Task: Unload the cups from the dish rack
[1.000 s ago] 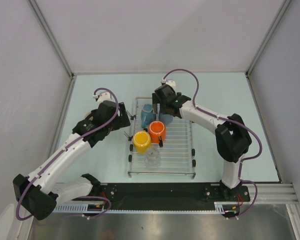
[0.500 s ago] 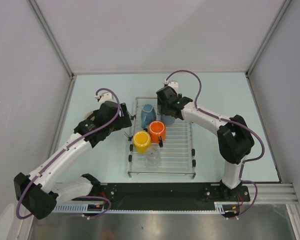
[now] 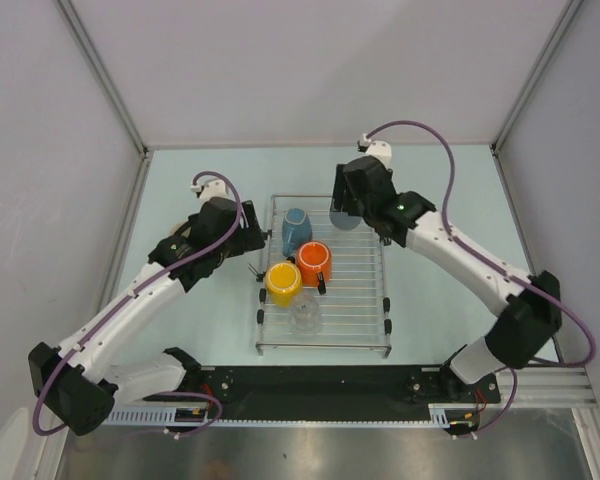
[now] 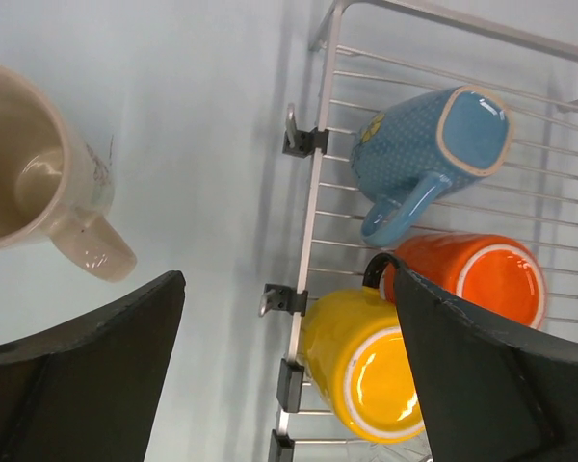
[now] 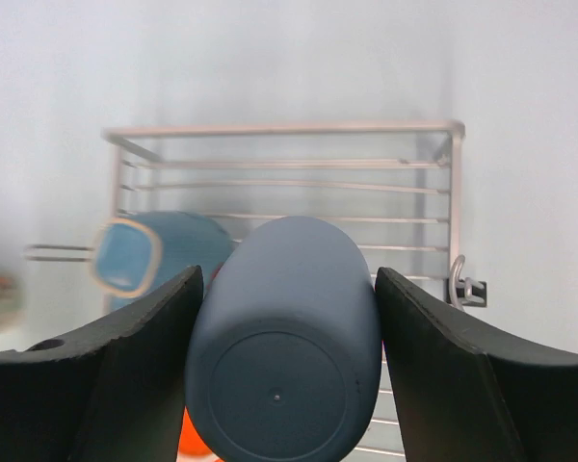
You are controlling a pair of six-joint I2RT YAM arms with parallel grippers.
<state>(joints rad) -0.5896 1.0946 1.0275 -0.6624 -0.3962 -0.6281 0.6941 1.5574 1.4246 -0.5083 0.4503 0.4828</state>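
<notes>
- Pinching the dark blue cup (image 5: 284,356) by its two flanks, the right fingers (image 5: 106,385) hold it sideways, base toward the wrist camera.
- The cup hangs over the far right corner of the dish rack (image 3: 355,300), with bare bench (image 3: 450,250) to its right.
- The left fingers (image 4: 96,375) are spread wide with nothing between them, over the rack's left rail.
- The left wrist view best shows the beige mug (image 4: 34,173), on the bench and apart from that rail. In the top view the arm hides part of it.
- The dotted blue mug (image 4: 419,144), orange mug (image 4: 472,279) and yellow cup (image 4: 366,371) sit near the left rail.
- The clear glass (image 3: 305,315) reads only in the top view, just nearer than the yellow cup. The bars on the right half are bare.
</notes>
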